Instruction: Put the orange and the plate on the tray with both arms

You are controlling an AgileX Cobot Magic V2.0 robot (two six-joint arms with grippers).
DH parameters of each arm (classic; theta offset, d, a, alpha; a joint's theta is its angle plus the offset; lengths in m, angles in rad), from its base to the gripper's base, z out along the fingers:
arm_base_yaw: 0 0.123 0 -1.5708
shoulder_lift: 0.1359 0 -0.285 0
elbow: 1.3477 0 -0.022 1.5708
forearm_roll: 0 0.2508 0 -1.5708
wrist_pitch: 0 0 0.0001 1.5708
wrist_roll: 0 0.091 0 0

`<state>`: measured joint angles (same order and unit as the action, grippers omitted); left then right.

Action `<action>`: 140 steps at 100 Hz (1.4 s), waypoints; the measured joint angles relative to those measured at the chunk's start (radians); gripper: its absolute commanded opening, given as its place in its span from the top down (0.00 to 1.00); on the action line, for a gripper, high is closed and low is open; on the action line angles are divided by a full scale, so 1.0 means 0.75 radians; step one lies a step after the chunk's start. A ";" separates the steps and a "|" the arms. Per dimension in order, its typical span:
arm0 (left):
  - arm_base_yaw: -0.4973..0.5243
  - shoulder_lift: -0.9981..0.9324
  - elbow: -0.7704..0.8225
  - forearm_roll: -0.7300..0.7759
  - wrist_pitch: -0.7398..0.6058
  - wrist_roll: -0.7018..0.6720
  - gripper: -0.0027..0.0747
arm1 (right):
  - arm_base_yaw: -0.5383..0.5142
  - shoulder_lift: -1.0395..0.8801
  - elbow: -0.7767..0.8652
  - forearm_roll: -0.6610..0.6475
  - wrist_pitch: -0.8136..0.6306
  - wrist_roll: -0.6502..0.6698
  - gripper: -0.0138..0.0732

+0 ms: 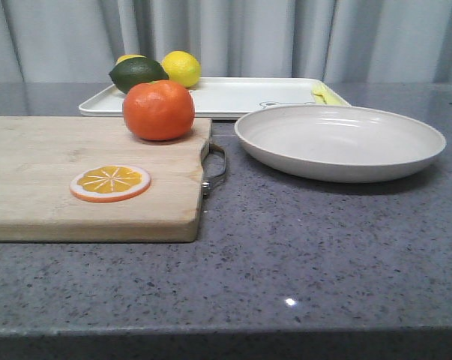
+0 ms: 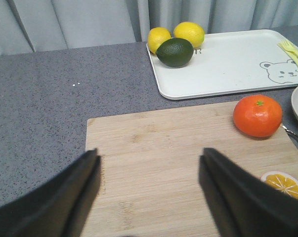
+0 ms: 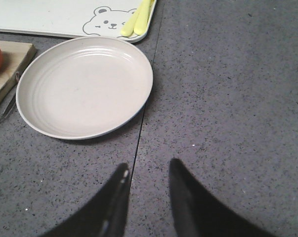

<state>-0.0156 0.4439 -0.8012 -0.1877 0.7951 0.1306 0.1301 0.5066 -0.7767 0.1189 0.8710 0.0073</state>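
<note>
Grey counter (image 1: 323, 247): L gripper (image 2: 149, 170) wide over board (image 2: 178, 163), R gripper (image 3: 148, 177) narrow nr plate (image 3: 84, 86).

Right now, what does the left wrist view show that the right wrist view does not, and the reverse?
Only the left wrist view shows the two lemons, the lime and the orange slice, plus the open left end effector over the cutting board. Only the right wrist view shows the whole plate and the open right end effector over bare counter. Both show the tray with its bear drawing.
</note>
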 measured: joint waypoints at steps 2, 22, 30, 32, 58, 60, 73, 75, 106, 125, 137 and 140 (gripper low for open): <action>0.000 0.000 0.000 0.000 0.003 0.003 0.11 | 0.000 0.000 0.000 0.000 0.002 0.000 0.29; 0.000 0.000 0.006 -0.013 0.005 0.061 0.10 | 0.000 0.003 0.000 0.000 0.026 0.000 0.12; 0.000 0.002 0.020 -0.090 0.005 0.150 0.10 | 0.000 0.003 0.000 0.000 0.038 0.000 0.12; 0.000 0.006 0.020 -0.128 0.005 0.181 0.10 | 0.000 0.003 0.000 0.000 0.041 0.000 0.12; 0.000 0.166 0.020 -0.758 -0.001 0.689 0.13 | 0.000 0.003 0.000 0.000 0.070 0.000 0.12; 0.000 0.189 0.020 -0.786 -0.001 0.726 0.13 | 0.000 0.003 0.000 0.000 0.071 0.000 0.12; 0.000 0.345 0.020 -0.908 -0.011 0.949 0.13 | 0.000 0.003 0.000 0.000 0.081 0.000 0.12; 0.000 0.369 0.020 -0.925 -0.015 0.979 0.13 | 0.000 0.003 0.000 0.000 0.081 0.000 0.12; -0.143 0.673 0.020 -1.069 -0.167 1.206 0.14 | 0.000 0.003 0.000 0.000 0.084 0.000 0.12; -0.377 0.831 0.005 -1.075 -0.407 1.264 0.14 | 0.000 0.003 0.000 0.000 0.084 0.000 0.12; -0.492 0.954 -0.038 -1.075 -0.525 1.267 0.14 | 0.000 0.003 0.000 0.000 0.084 0.000 0.12; -0.511 0.993 -0.055 -1.078 -0.543 1.267 0.14 | 0.000 0.003 0.000 0.000 0.084 0.000 0.12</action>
<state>-0.3986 1.1883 -0.8426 -0.9964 0.3877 1.0808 0.1301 0.5088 -0.7767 0.1189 0.9339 0.0073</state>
